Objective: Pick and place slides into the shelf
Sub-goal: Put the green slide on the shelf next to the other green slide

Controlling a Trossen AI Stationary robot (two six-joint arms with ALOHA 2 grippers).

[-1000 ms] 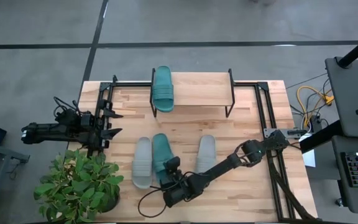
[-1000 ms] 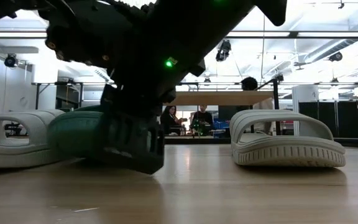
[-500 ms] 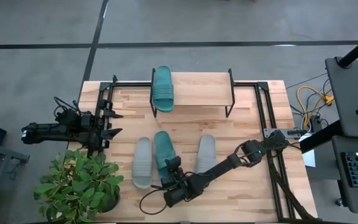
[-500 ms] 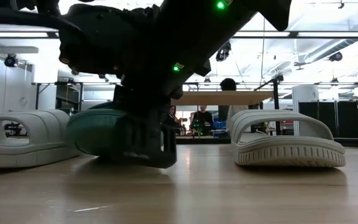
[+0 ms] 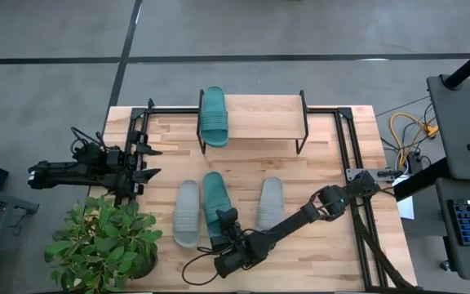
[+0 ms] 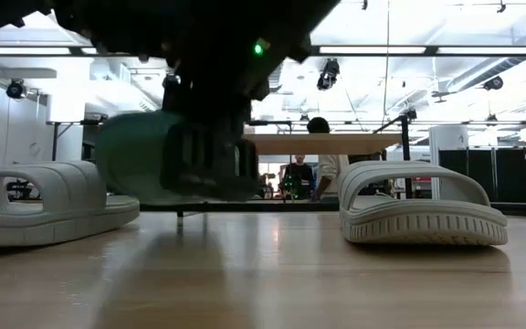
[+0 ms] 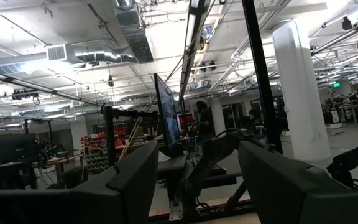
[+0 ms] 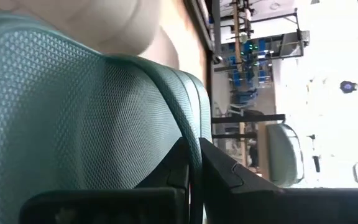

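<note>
My right gripper (image 5: 223,224) is shut on a teal slide (image 5: 213,196) between two grey slides (image 5: 187,212) (image 5: 269,202) on the tabletop. In the low view the teal slide (image 6: 140,155) hangs clear of the wood under the gripper (image 6: 210,160). The grey slides (image 6: 35,206) (image 6: 418,206) rest on their soles. A second teal slide (image 5: 213,117) lies on the shelf (image 5: 259,122), left of its middle. My left gripper (image 5: 141,159) waits open at the table's left edge, showing nothing between its fingers (image 7: 194,180). My right gripper pinches the teal slide at its near, toe end (image 5: 217,217), the rim (image 8: 195,163) standing between the two fingers (image 8: 178,163). The fingers come level from the table's near side, along the slide. The slide (image 6: 140,155) is lifted clear of the table, roughly level.
A potted plant (image 5: 104,241) stands at the table's near left corner. Black rails (image 5: 345,155) run along the table's sides. The shelf's plank (image 6: 327,144) has free room right of the teal slide. People show in the room beyond the table (image 6: 322,164).
My right gripper has risen, staying shut on the teal slide. The slide stood on the table a second ago and now hangs clear above it. It has also shifted a little toward the right grey slide.
</note>
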